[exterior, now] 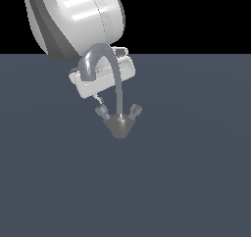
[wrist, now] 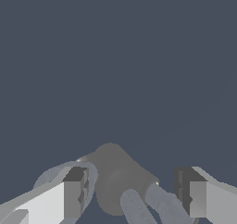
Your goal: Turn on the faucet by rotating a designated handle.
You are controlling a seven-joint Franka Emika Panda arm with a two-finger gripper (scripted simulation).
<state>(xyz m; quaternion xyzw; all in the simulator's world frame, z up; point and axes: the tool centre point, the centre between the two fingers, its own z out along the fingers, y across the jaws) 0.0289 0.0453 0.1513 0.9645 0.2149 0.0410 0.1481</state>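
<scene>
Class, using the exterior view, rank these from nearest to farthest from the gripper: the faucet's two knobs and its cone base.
1. Knob on the exterior view's left, right below the gripper.
2. Cone base, lower, in the middle.
3. Knob on the exterior view's right, across the spout; close to the base's rank.

Faucet (exterior: 118, 118): small, grey, metallic. Cone-shaped base sits on the dark worktop (exterior: 196, 182), near the middle of the exterior view. A tall gooseneck spout (exterior: 100, 59) rises from the base and arches over toward the exterior view's left, its open end pointing down. Two short stubby knobs splay out from the base: one (exterior: 102, 111) on the exterior view's left, one (exterior: 135, 110) on the right. Wrist view shows the base (wrist: 118, 183) close up, with one knob (wrist: 162, 202) projecting beside it.
</scene>
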